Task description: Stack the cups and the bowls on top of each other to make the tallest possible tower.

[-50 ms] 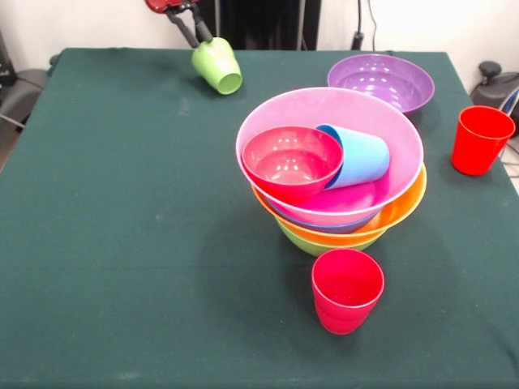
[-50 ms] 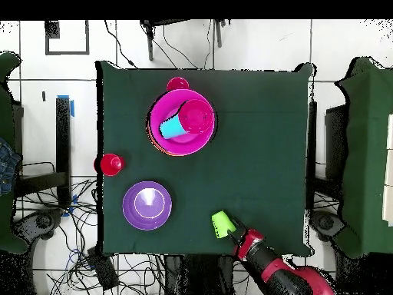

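Note:
My gripper (image 1: 202, 37) (image 2: 233, 230) is letting go of the lime green cup (image 1: 217, 66) (image 2: 222, 224), which hangs tilted with its mouth facing down and forward, near the table's far edge. The tower (image 1: 340, 219) (image 2: 181, 121) is a nest of lime green, orange, blue and pink bowls, pink on top. Inside the pink bowl (image 1: 381, 130) sit a small red bowl (image 1: 292, 162) (image 2: 196, 115) and a sky blue cup (image 1: 357, 158) (image 2: 172, 127) lying on its side. One red cup (image 1: 347, 290) (image 2: 177, 83) stands upright just in front of the tower.
A purple bowl (image 1: 381, 81) (image 2: 146, 205) stands alone behind the tower. Another red cup (image 1: 480, 139) (image 2: 110, 164) stands at the table's right edge. The green cloth (image 1: 113, 243) covers the table.

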`<state>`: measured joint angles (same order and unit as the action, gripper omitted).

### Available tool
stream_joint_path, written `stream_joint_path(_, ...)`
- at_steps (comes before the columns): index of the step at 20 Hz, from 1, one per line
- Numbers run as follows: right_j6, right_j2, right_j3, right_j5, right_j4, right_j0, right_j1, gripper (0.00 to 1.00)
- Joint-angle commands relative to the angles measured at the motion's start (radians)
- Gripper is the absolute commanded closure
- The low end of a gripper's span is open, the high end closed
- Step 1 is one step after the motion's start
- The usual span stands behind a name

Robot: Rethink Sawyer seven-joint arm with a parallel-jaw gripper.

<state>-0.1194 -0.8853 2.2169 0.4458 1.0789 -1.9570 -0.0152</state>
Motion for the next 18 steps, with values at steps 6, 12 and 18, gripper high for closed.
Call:
stream_joint_path(6,0.341,0.002,-0.150,0.208,-0.077,-0.025,0.093,0.00)
stream_joint_path(12,0.350,0.025,-0.174,0.204,-0.047,-0.015,0.090,0.00)
stream_joint_path(18,0.375,0.035,-0.197,0.189,-0.016,-0.010,0.099,0.00)
